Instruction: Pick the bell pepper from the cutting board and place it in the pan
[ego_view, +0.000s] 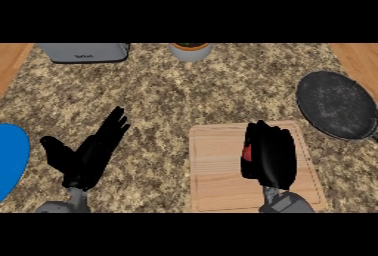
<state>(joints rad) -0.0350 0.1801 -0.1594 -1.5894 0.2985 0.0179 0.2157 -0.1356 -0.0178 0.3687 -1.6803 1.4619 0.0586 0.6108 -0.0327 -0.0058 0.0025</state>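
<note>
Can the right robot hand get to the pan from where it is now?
Probably yes: the right robot hand is over the cutting board, and nothing lies between it and the pan.

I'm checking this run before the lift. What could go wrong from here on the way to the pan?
1. The right hand hides most of the bell pepper; only a red sliver shows, so the hold can't be confirmed and the pepper might slip.
2. The pan sits at the counter's right edge, partly out of view, so a release might miss it.
</note>
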